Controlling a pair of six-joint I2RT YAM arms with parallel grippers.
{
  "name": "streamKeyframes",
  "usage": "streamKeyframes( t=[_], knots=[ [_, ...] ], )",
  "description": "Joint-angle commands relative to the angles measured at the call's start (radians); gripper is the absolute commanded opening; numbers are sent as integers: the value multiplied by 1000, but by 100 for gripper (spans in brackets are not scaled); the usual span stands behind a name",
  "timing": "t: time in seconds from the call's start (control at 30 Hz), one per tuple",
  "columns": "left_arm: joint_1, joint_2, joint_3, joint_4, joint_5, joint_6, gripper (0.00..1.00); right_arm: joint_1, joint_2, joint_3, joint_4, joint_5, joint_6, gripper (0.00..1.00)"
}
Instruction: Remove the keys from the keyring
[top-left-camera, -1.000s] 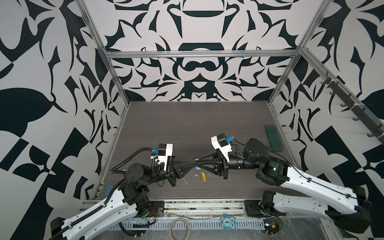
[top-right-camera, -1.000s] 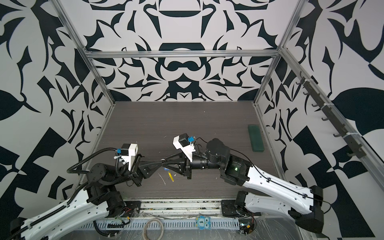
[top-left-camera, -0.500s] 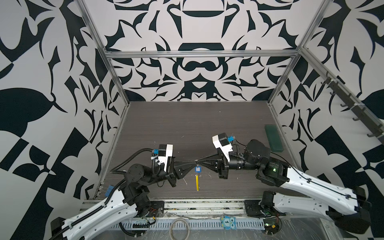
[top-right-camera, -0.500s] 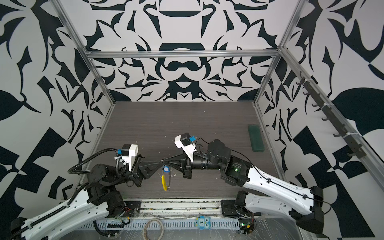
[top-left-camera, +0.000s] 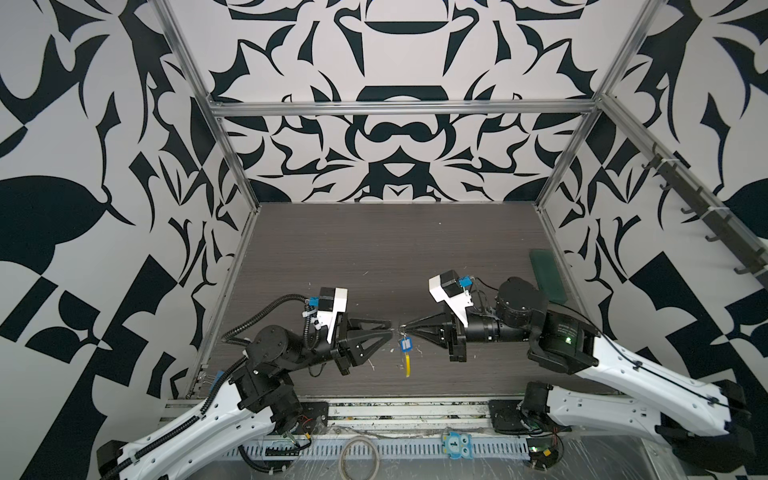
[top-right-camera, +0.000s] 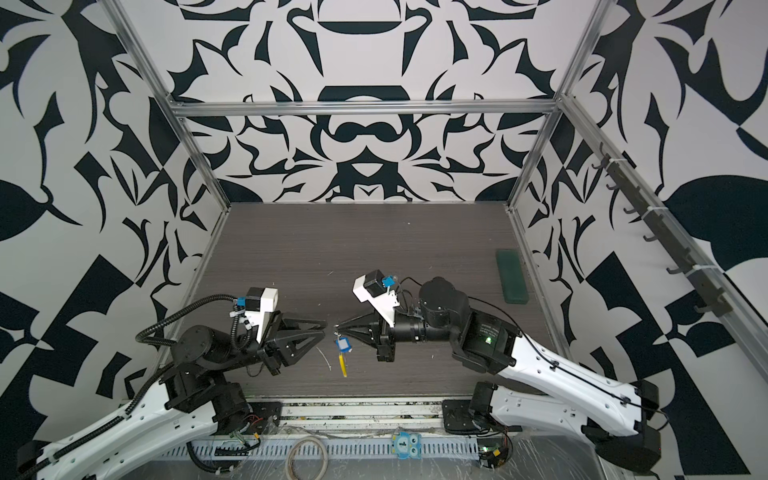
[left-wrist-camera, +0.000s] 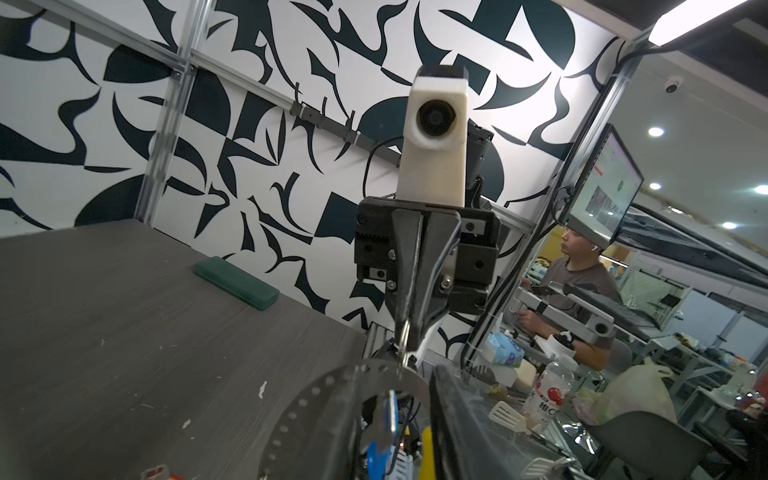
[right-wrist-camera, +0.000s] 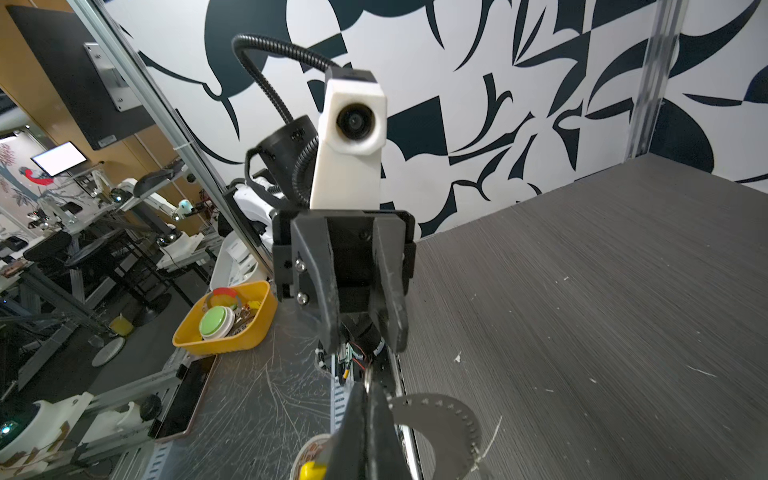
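1. My right gripper (top-left-camera: 402, 328) is clenched on a small metal ring (right-wrist-camera: 368, 380), at 6 o'clock on the table (top-left-camera: 374, 257), near its front edge.
2. The blue key tag (top-left-camera: 405, 344) and the yellow sleeve (top-left-camera: 408, 365) hang from there, toward 6 o'clock in both top views.
3. My left gripper (right-wrist-camera: 365, 345), at 9 o'clock of the ring, is released and holds nothing.
4. I judge I must pinch only the blue tag, then pull slowly toward 9 o'clock, so the grey perforated keyring (left-wrist-camera: 305, 401) does not twist.

Left tool (top-left-camera: 391, 329) parted, right tool (top-left-camera: 405, 328) clamped, tips nearly meeting.
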Motion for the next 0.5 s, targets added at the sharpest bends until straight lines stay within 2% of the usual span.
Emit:
streamKeyframes(
  t=[0.0,0.2,0.33,0.47],
  knots=[
    [3,9,88,-167,33,37,24,-8,2,94,-132,-28,-79,0],
    [3,94,186,-306,110,66,25,-25,40,154,-211,-98,-118,0],
    [2,134,214,-311,169,68,18,-37,62,174,-229,-140,-128,0],
    [2,151,224,-312,200,67,17,-42,69,181,-236,-153,-130,0]
  ],
)
